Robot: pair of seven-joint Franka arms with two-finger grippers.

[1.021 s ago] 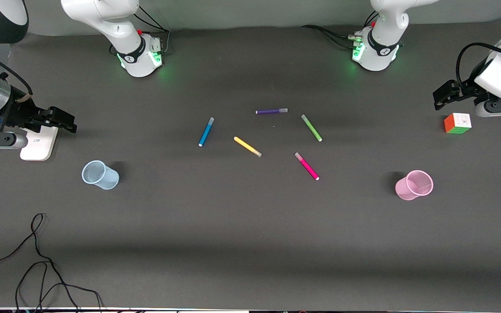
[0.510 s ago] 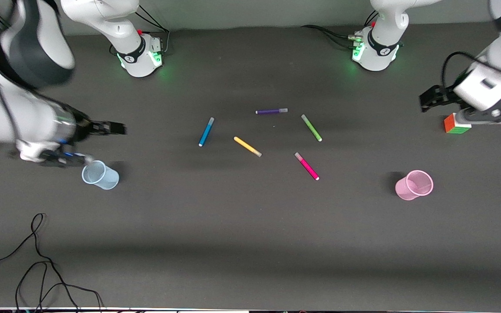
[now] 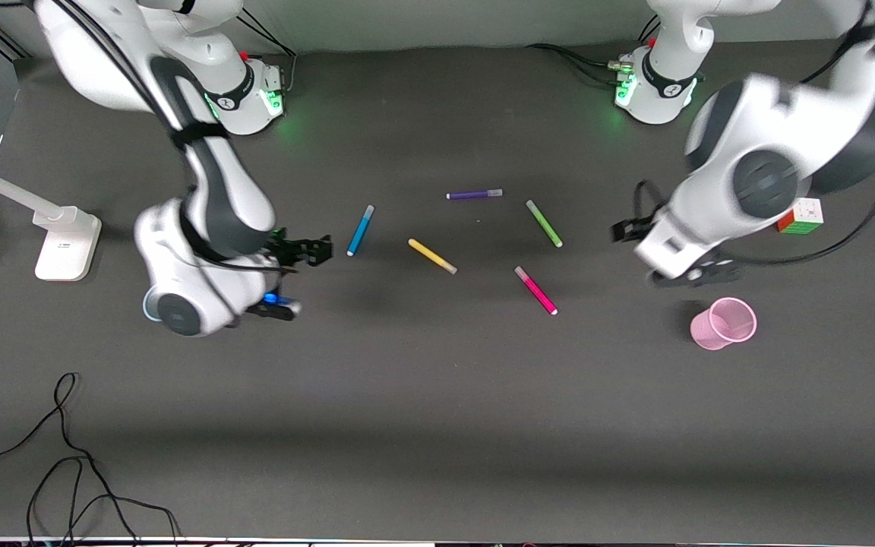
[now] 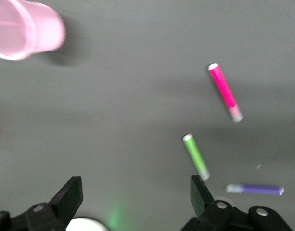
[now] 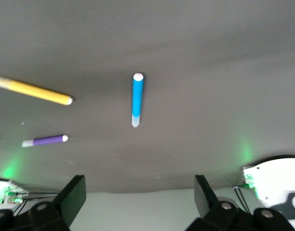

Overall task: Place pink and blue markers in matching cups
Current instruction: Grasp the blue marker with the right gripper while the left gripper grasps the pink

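- Blue marker (image 3: 360, 229) is lying flat on the desk (image 3: 437, 425), apart from the yellow pen (image 3: 432, 256) and the purple pen (image 3: 474, 194); the pink marker (image 3: 535, 290) is lying flat too, nearer the front camera than the green pen (image 3: 544, 223).
- Right hand (image 3: 308, 251) is hovering just beside the blue marker with fingers spread wide, holding nothing; its arm is covering most of the blue cup (image 3: 150, 304).
- Left hand (image 3: 623, 230) is hanging over the desk between the green pen and the pink cup (image 3: 724, 323), fingers wide apart — empty.
- Both markers are judged light, stiff and smooth, so liable to roll; pinching mid-barrel, across the width, looks the safest hold.
- Both cups look thin and light — likely to tip if knocked.
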